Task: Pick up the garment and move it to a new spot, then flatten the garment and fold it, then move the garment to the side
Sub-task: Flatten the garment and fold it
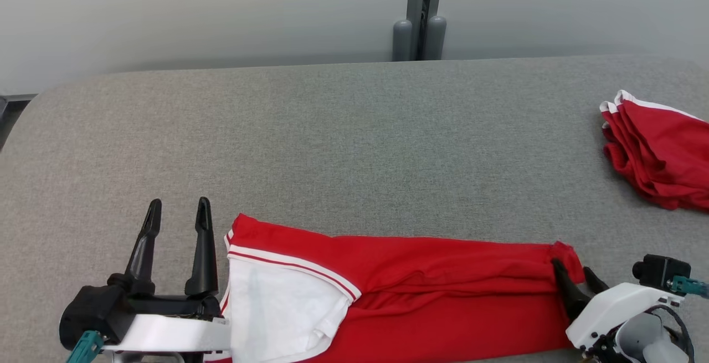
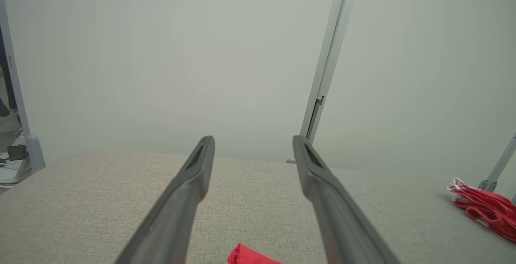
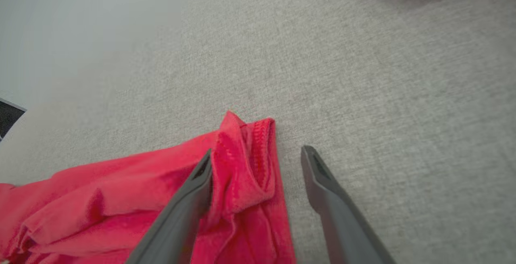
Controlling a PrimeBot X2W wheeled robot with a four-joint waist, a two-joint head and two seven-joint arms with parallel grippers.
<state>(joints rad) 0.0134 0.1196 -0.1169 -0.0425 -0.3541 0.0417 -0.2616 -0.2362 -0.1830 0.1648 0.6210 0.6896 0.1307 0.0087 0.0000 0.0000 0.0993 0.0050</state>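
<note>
Your garment lies stretched along the near edge of the grey table — red, with a white-lined, striped end on the robot's left. The left gripper sits just beside that end, fingers spread, nothing between them. On the right, the right gripper is at the garment's other end, also spread apart — one finger lies over the bunched hem, the other over bare table. A second red pile rests well apart, far right.

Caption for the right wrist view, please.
Open right gripper at the hemmed corner of the red garment on the grey fabric surface.
</note>
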